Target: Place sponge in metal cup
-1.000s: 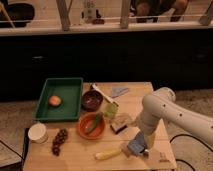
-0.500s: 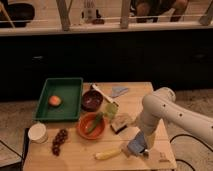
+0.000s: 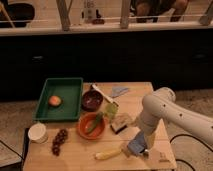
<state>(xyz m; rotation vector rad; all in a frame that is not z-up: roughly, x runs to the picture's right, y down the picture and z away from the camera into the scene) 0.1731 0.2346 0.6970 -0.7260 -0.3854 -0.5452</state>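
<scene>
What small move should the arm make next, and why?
Probably raise the gripper, which is above the table near its front edge, and move it toward the sponge, which lies on the table, outside the cup.

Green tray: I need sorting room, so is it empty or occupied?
Occupied: one round orange item lies inside the green tray. The hand is over the table's front-right part.

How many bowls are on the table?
2: a dark bowl beside the green tray, an orange bowl nearer the camera. The gripper is at the table's front right.
</scene>
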